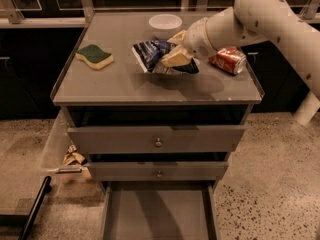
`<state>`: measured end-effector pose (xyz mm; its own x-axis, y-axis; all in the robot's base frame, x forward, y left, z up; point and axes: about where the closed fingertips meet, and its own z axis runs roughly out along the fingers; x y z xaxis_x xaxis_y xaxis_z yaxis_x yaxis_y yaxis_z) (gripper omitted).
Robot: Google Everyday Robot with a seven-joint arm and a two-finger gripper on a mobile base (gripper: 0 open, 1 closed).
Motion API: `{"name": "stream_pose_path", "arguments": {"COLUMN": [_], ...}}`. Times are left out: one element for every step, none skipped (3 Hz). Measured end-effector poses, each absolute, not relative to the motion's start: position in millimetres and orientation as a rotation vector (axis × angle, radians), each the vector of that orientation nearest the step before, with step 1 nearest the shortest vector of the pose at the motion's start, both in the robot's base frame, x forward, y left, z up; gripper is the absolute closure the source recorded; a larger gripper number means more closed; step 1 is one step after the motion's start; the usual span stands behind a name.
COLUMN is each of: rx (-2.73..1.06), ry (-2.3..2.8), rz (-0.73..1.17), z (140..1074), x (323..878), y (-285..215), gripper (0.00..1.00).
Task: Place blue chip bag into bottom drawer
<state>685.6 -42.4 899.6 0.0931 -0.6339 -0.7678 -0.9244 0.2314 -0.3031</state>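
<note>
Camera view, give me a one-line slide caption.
Tool on crumpled dark-blue foil chip bag just above grey cabinet; wide grey bottom drawer open below.

The arm point(270, 19) is thick, round and cream-white, with small dark dots on its shell; the gripper point(176, 51), over the cabinet top, has pale beige, wedge-shaped fingers point(175, 59).
</note>
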Motion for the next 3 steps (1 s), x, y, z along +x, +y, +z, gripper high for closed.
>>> {"name": "stream_pose_path", "arguments": {"rx": [-1.505, -1.516, -1.504], "ry": [1.582, 1.56, 1.548], "rz": [0.398, 0.386, 0.374], "z": [915, 924, 928], "x": [649, 629, 589], "y": [-67, -81, -95], "gripper": [1.0, 1.0, 1.0]}}
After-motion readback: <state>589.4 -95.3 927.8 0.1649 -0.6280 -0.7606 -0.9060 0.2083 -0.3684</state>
